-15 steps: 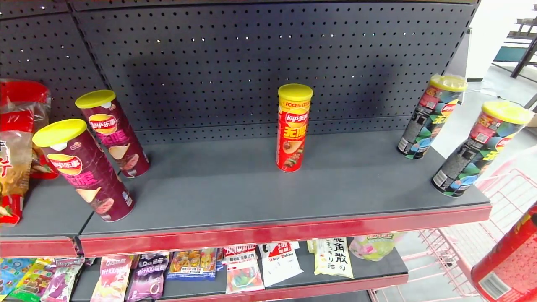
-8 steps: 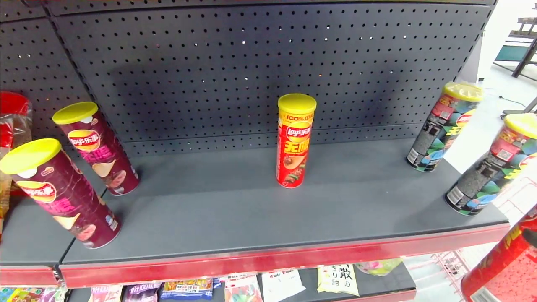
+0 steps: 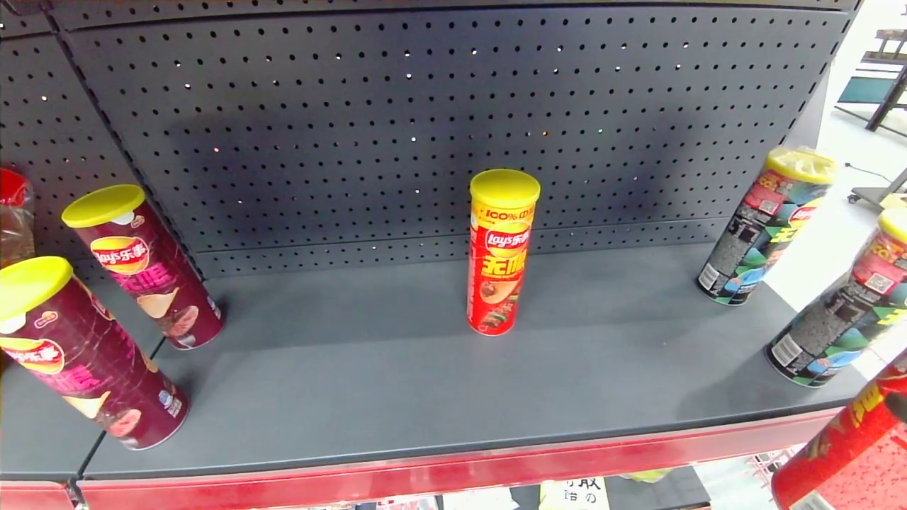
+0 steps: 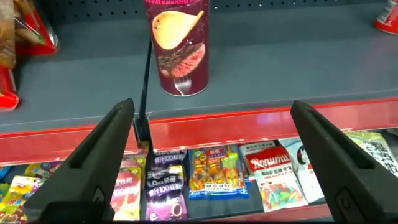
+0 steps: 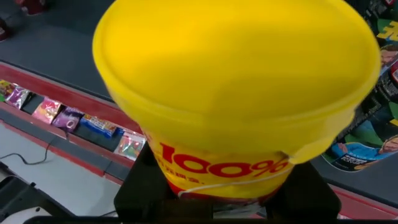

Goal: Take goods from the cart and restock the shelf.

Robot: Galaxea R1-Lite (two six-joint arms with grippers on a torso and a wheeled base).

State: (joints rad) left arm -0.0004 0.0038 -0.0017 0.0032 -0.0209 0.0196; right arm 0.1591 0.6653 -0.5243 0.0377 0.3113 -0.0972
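Observation:
A grey shelf with a red front edge carries one upright red chip can with a yellow lid at its middle. A second red chip can shows tilted at the lower right of the head view, below and in front of the shelf's right end. My right gripper is shut on it, and its yellow lid faces the wrist camera. My left gripper hangs open in front of the shelf's red edge, below a maroon can, with nothing between its fingers.
Two maroon cans stand at the shelf's left end. Two dark patterned cans stand at its right end. A perforated back panel closes the rear. Snack packets fill the lower shelf. Bare shelf lies either side of the middle can.
The whole head picture has shifted down and grown, so the camera has moved closer. The cans on the shelf have kept their places. The held red can stays at the lower right.

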